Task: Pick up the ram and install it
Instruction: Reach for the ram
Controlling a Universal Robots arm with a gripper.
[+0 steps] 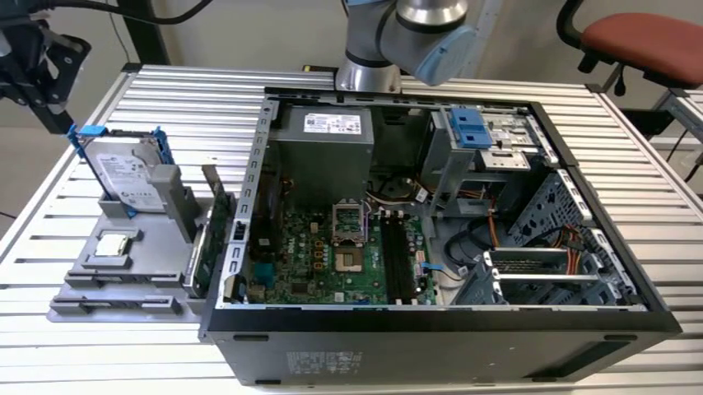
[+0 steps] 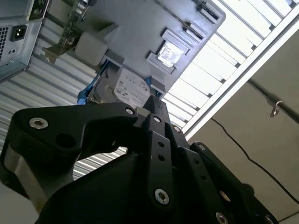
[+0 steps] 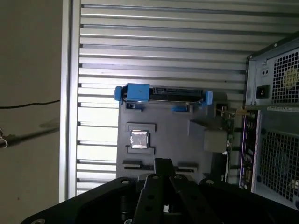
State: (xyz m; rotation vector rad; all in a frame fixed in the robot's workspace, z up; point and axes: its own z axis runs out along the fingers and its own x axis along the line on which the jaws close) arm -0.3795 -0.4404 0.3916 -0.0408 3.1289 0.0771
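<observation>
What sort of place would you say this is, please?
Probably a robotics lab workbench for computer assembly: an open computer case on a slatted table, a grey fixture holding a hard drive.

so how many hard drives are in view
1: the hard drive stands upright on the grey holder, at the exterior view's left of the open computer case. More may sit hidden in its bays.

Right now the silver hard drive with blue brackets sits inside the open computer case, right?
No. In the exterior view the hard drive stands in the grey holder beside the open computer case, not inside it.
</observation>
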